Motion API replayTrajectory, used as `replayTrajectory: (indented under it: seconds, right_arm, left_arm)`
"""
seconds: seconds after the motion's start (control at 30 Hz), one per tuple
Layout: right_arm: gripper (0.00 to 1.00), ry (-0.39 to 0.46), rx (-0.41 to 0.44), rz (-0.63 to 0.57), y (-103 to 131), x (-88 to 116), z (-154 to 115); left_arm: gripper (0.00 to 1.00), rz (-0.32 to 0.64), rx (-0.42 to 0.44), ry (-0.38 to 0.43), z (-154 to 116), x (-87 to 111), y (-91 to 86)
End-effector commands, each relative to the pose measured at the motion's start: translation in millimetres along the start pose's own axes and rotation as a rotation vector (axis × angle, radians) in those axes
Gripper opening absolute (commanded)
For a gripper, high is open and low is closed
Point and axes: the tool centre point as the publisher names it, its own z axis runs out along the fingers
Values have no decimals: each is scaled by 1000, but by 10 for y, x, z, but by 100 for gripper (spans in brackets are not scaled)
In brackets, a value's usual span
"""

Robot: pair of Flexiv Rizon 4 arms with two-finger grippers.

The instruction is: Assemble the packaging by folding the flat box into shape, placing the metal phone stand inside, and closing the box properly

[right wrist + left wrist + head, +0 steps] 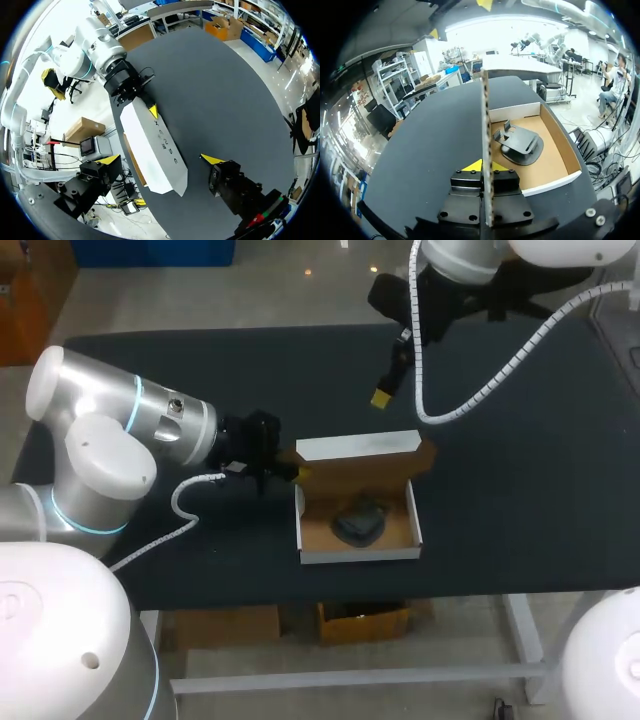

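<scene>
box: open carton tray (358, 554) mid-table (520, 490), a bit toward the near edge; open face up, brown inside, white outside
box long axis: runs left-right, parallel to the table's near edge
lid: white panel (358, 447) hinged on the far long side, standing up off the tray and not folded over it; same left-right axis as the tray
lid, right wrist view: white outer face toward the camera, long axis running from the left gripper's end toward the table edge
phone stand: dark metal (358, 523), flat on the tray floor, slightly left of centre, clear of the walls
stand heading: in the left wrist view (519, 144) the rounded base is farther from the lid and the small hooked lip points toward it, across the box's long axis; support plate sits low over the base
left arm: comes in from the left, low over the table, wrist level with the box's left end
left gripper: (292, 471) narrow, clamped on the lid's left end; left wrist view shows the cardboard edge-on between both fingers (475, 166), tray and stand off to one side of it
right arm: enters from the far right corner, raised over the table behind the box
right gripper: (383, 395) spread wide, holding nothing, well apart from lid and tray; its wrist view looks down on the lid between the two yellow tips
</scene>
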Motion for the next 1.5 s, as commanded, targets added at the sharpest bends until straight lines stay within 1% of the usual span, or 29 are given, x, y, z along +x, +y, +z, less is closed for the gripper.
replayTrajectory:
  seconds: [0.03,0.1,0.13,0.2,0.23,0.27,0.3,0.33,0.4,0.43,0.53,0.6,0.8,1.07,1.13,1.5]
  right_arm:
    - [100,16,-2,49,-25,-9,11]
    - [100,30,-19,64,-52,-21,18]
    - [100,34,-19,101,-69,-32,24]
    - [100,52,-36,127,-94,-47,36]
    - [100,60,-41,165,-111,-57,40]
    - [100,67,-50,178,-122,-67,46]
    - [100,81,-61,188,-136,-66,48]
    - [100,86,-66,231,-154,-73,51]
    - [100,112,-92,254,-178,-79,56]
    - [100,124,-96,284,-195,-84,60]
    - [100,149,-106,328,-225,-84,83]
    - [100,164,-118,332,-241,-67,98]
    - [100,185,-115,361,-269,-53,159]
    - [100,209,-123,405,-293,-42,181]
    - [100,220,-130,414,-294,-36,183]
    - [100,220,-130,414,-294,-36,183]
  left_arm:
    - [0,24,-6,-42,28,102,40]
    - [0,40,-1,-47,32,120,50]
    - [0,46,-9,-54,36,124,56]
    - [0,63,-15,-66,43,135,71]
    - [0,68,-15,-72,45,142,76]
    - [0,78,-9,-81,45,147,79]
    - [0,90,-15,-89,42,156,80]
    - [0,102,-15,-99,40,172,78]
    - [0,135,-21,-121,39,191,70]
    - [0,154,-22,-129,44,201,65]
    - [0,201,-32,-150,64,227,53]
    - [0,223,-45,-164,79,243,47]
    - [0,291,-65,-203,109,296,42]
    - [0,339,-84,-259,123,364,61]
    - [0,362,-106,-279,130,377,64]
    - [0,362,-105,-279,131,379,64]
